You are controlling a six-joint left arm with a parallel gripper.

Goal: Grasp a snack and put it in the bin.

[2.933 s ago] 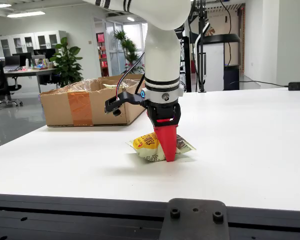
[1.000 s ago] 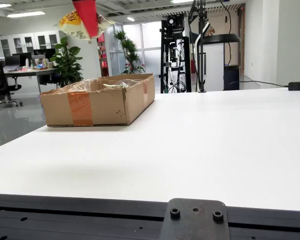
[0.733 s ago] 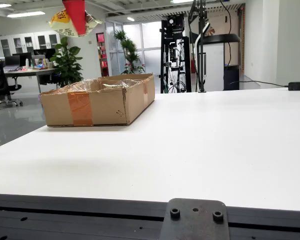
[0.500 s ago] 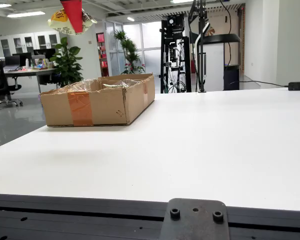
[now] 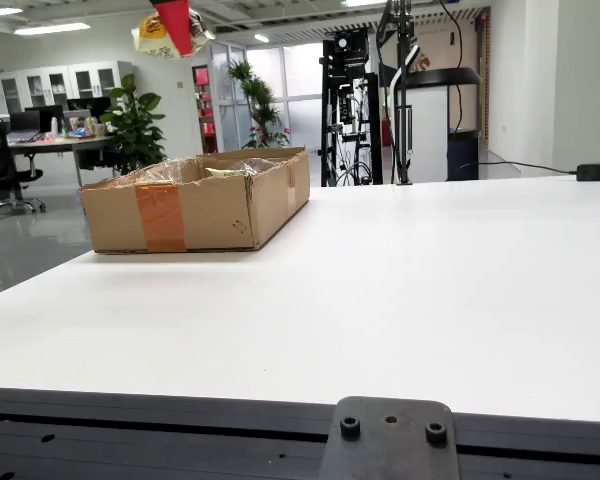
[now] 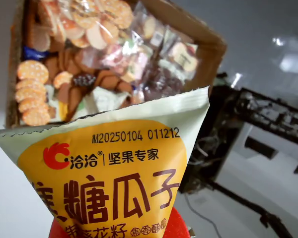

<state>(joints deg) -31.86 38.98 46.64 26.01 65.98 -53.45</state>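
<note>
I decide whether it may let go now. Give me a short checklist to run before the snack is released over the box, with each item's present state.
1. Snack packet held in the gripper: ok, red fingers clamp it.
2. Packet lifted clear of the white table: ok, high at the top of the side view.
3. Packet above the cardboard box: ok, the gripper view looks down into the box behind the packet; exact centring cannot tell.
4. Box open on top: ok.
5. Room inside: cannot tell, other snacks already cover the bottom.
6. Drop path unobstructed: ok.
</note>
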